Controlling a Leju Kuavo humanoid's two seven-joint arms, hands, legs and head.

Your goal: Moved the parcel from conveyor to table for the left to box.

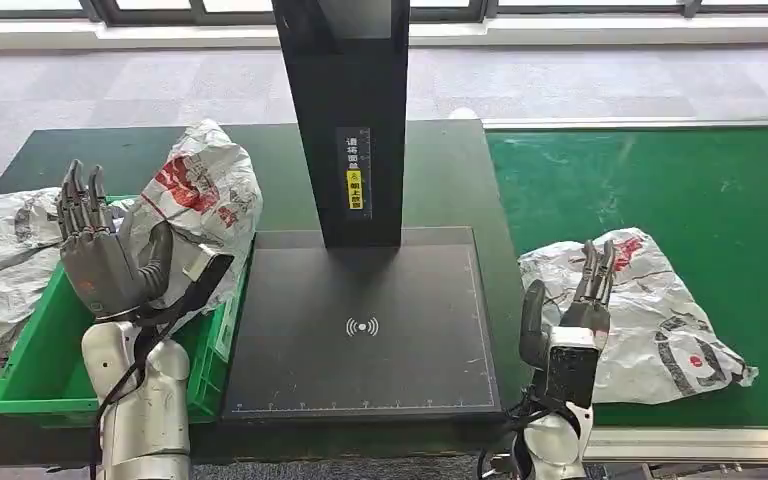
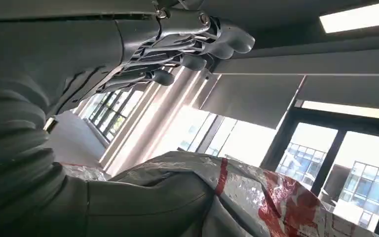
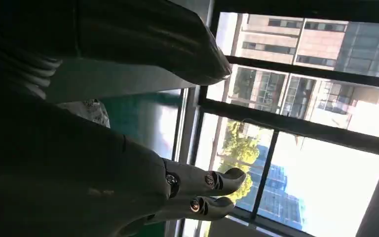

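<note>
A: From the head view, where does the robot stand with the parcel (image 1: 650, 310)?

B: It lies crumpled on the green conveyor (image 1: 660, 180), untouched. The right hand (image 1: 572, 305) is raised at the belt's near edge, just beside it, fingers straight up and apart, holding nothing. That likely readies it to reach over and take the bag.

A: And the left hand (image 1: 100, 255)?

B: Lifted above the green box (image 1: 35, 370), fingers spread upward, also empty. Another bagged parcel (image 1: 205, 190) leans in the box behind it. The dark scanning surface (image 1: 360, 330) between box and belt, with its black post (image 1: 352, 110), is probably where the parcel should land, within the left's reach.

A: What does the left wrist view add?

B: The left hand's fingers (image 2: 197, 47) extended against the ceiling, and the red-printed bag (image 2: 256, 192) close below, so the hand hovers right beside it.

A: The right wrist view?

B: Fingertips (image 3: 212, 190) apart before the windows, with a sliver of bag (image 3: 86, 111) and green belt beyond, apart from the hand.
</note>
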